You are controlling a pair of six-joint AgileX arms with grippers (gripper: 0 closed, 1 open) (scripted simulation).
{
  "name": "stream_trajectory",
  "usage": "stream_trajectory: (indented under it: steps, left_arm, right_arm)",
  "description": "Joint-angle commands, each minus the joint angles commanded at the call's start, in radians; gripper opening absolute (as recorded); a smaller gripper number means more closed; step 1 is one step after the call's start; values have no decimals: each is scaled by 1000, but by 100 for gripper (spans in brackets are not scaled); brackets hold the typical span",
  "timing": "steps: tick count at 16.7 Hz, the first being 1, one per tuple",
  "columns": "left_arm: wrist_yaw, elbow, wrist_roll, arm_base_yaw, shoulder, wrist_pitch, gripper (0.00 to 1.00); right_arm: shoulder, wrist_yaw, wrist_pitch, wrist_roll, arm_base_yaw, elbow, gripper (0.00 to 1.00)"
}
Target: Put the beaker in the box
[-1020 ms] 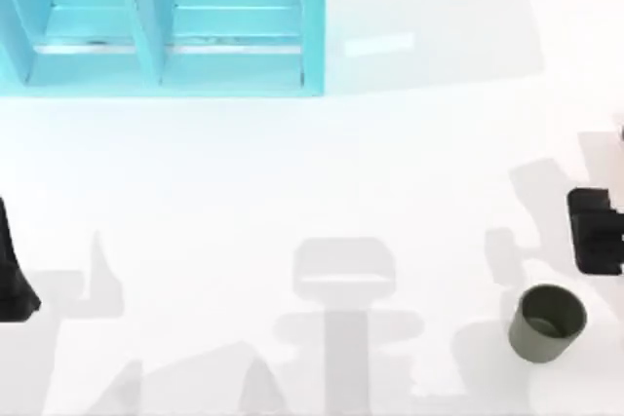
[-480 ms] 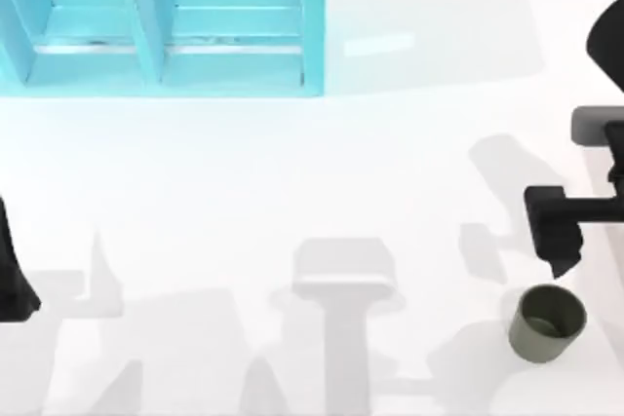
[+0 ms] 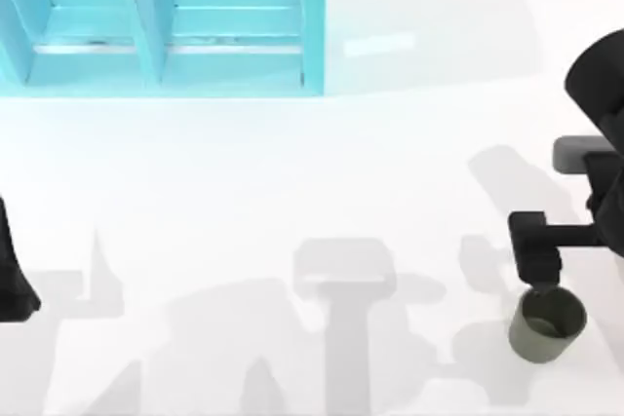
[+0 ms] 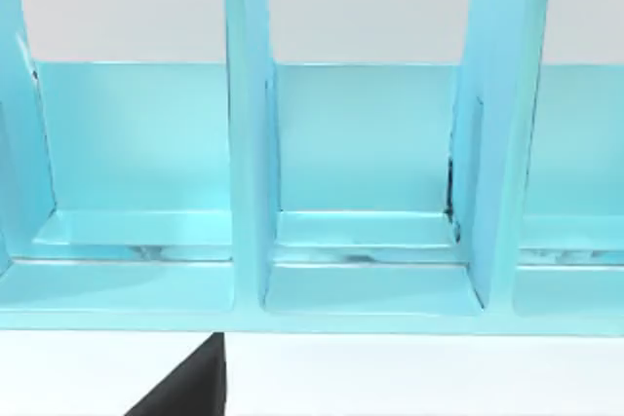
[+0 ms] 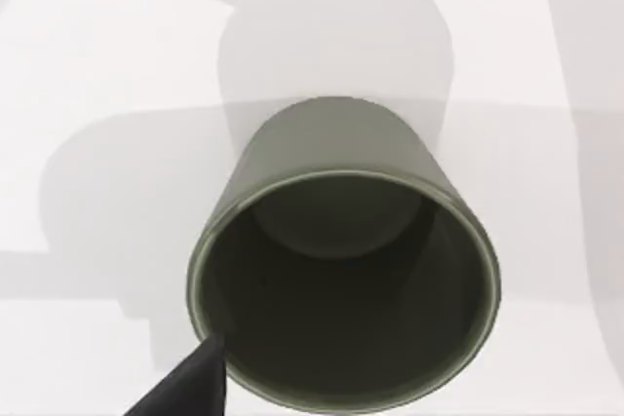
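The beaker point(image 3: 548, 324) is a small dark olive-grey cup standing upright near the table's front right. In the right wrist view the beaker point(image 5: 341, 280) is seen from above with its mouth open and nothing in it. My right gripper point(image 3: 539, 278) hangs just behind the cup, its tip at the far side of the rim. A dark part of that gripper point(image 5: 190, 389) shows beside the rim. The box point(image 3: 161, 65) is a turquoise structure with upright dividers at the back left. My left gripper point(image 3: 15, 284) is parked at the table's left edge.
The left wrist view faces the turquoise box point(image 4: 370, 289) and its compartments, separated by upright dividers point(image 4: 249, 143). White table point(image 3: 292, 172) stretches between the box and the beaker, crossed by grey shadows.
My right arm has come in from the right edge, moving left and toward the front, and now sits just behind the beaker. The beaker and my left arm have not moved.
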Motion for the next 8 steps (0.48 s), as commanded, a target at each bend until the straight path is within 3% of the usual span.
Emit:
stream_trajectory:
  steps: [4, 8]
  left_arm:
    - [0, 0, 0, 0, 0, 0, 100]
    - [0, 0, 0, 0, 0, 0, 100]
  right_arm:
    - [57, 0, 196, 4, 3, -131, 100]
    - [76, 0, 245, 6, 5, -171, 100]
